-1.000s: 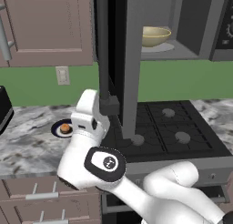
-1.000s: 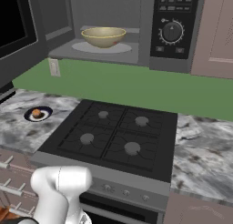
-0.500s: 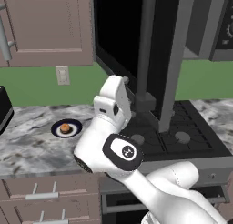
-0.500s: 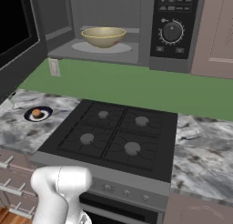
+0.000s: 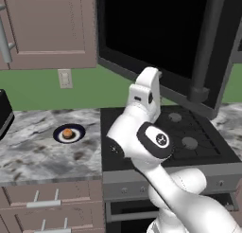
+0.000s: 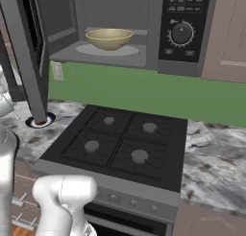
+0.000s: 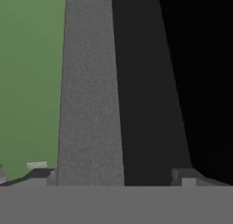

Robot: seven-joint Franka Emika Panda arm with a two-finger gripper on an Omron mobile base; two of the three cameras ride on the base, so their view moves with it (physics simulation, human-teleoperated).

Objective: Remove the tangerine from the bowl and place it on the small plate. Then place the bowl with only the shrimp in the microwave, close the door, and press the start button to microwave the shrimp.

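Note:
The yellowish-tan bowl (image 6: 109, 38) stands inside the open microwave (image 6: 144, 57); the shrimp is hidden below its rim. On the counter to the left lies the small plate (image 5: 69, 134) with the tangerine (image 5: 68, 132) on it. The door (image 5: 156, 42) hangs partly swung in, its handle (image 5: 208, 42) a vertical bar at its free edge. My gripper (image 7: 117, 176) is open with nothing between its fingertips (image 7: 45, 175), pressed close to the door's grey frame (image 7: 91, 104) beside the black window (image 7: 191, 82). My hand (image 5: 145, 92) is raised against the door's lower edge.
A black four-burner stove (image 6: 120, 144) lies under the microwave, with marbled counter (image 5: 38, 147) on both sides. The control panel (image 6: 182, 31) with dial and buttons is right of the cavity. Mauve cabinet doors (image 5: 47, 28) hang upper left, above a wall outlet (image 5: 64, 78).
The door has swung from edge-on toward the cavity, showing more of its black window. My arm has risen and moved right with it, the hand staying against the door.

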